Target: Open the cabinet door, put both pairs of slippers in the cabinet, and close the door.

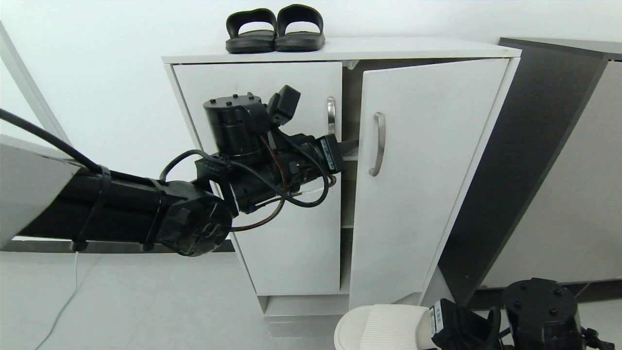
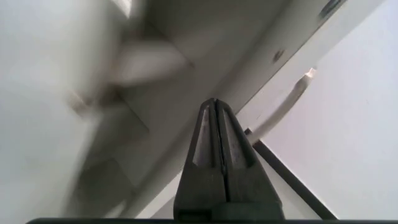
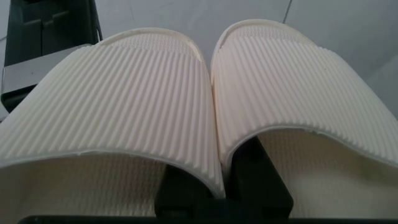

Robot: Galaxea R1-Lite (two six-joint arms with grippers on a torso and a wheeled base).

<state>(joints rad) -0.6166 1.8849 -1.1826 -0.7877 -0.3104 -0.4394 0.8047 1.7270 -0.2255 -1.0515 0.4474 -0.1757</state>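
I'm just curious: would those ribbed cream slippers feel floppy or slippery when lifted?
Probably light: the cream slippers look like moulded foam. Likely springy, not floppy, since their straps hold an arch unsupported. The ribbing should resist slipping in the right tool.

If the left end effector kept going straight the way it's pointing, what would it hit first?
Most likely the ajar right door. The shut left end effector points across the gap between the doors, at that door's edge or inner face. Depth is unclear, so it might instead slip behind it into the cabinet.
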